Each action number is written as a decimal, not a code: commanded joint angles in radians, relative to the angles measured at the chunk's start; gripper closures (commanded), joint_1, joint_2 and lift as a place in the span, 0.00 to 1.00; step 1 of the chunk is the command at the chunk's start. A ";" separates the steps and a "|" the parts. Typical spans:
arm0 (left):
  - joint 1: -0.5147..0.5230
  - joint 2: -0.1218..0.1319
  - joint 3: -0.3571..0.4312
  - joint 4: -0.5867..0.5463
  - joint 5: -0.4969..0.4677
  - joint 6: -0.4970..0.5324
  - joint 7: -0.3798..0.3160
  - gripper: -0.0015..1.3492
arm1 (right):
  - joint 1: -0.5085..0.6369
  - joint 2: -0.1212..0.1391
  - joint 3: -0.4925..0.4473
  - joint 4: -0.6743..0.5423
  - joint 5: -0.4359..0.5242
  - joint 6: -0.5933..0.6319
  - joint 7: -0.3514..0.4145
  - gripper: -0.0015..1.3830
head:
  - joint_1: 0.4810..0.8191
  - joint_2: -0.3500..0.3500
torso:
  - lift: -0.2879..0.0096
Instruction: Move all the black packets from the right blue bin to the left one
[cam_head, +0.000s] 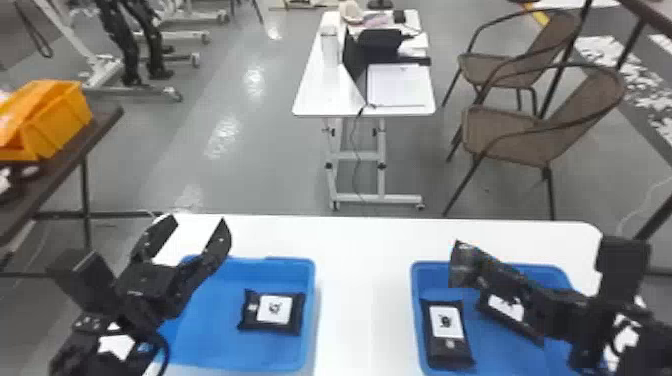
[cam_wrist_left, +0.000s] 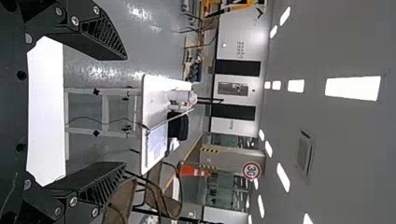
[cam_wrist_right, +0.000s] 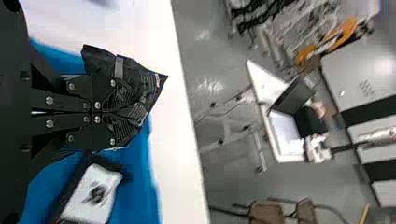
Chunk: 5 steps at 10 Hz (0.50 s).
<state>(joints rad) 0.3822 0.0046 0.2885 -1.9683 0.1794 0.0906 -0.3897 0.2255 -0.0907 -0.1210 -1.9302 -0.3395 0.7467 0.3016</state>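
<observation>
Right tool: the right black two-finger gripper is clamped on a soft, glossy black plastic packet, which juts out past its fingertips, above the right blue plastic bin.
Left tool: the left black two-finger gripper waits with fingers spread and nothing between them, near the outer side of the left blue plastic bin.
Slip risk: the pinched packet is bunched to a slanting point, so the hold may be on loose film; a quick swing could let it slide out and fall on the white worktop between the bins.
Snag risk: if the right tool travels sideways while low, the hanging film could catch the bin wall.
Landing risk: released too near the inner wall, the packet could hang over the rim or land on the white-labelled black packet inside the left bin.
Crowding risk: the spread left tool might be bumped if the right tool reaches too far across.
Held packet: dark, creased and folded, with a grey strip and small pale print.
Packets beneath: one labelled black packet lies left of the right tool's tip and nearer the robot, flat and lengthwise; a partly hidden black packet lies slantwise under its fingers.
</observation>
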 joint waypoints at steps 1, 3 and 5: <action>-0.014 -0.007 -0.015 -0.001 0.063 0.035 0.000 0.17 | -0.104 -0.021 0.061 0.014 0.004 -0.024 0.085 0.93 | 0.63 0.67 | 0.97; -0.037 -0.007 -0.052 0.000 0.163 0.046 0.022 0.17 | -0.262 -0.038 0.176 0.139 -0.006 -0.070 0.231 0.93 | 0.63 0.73 | 0.97; -0.083 -0.007 -0.100 0.011 0.313 0.092 0.038 0.17 | -0.393 -0.049 0.281 0.258 -0.058 -0.135 0.317 0.93 | 0.63 0.81 | 0.97</action>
<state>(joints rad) 0.3158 0.0046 0.2041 -1.9629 0.4458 0.1695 -0.3510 -0.1300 -0.1382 0.1319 -1.7075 -0.3833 0.6314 0.6128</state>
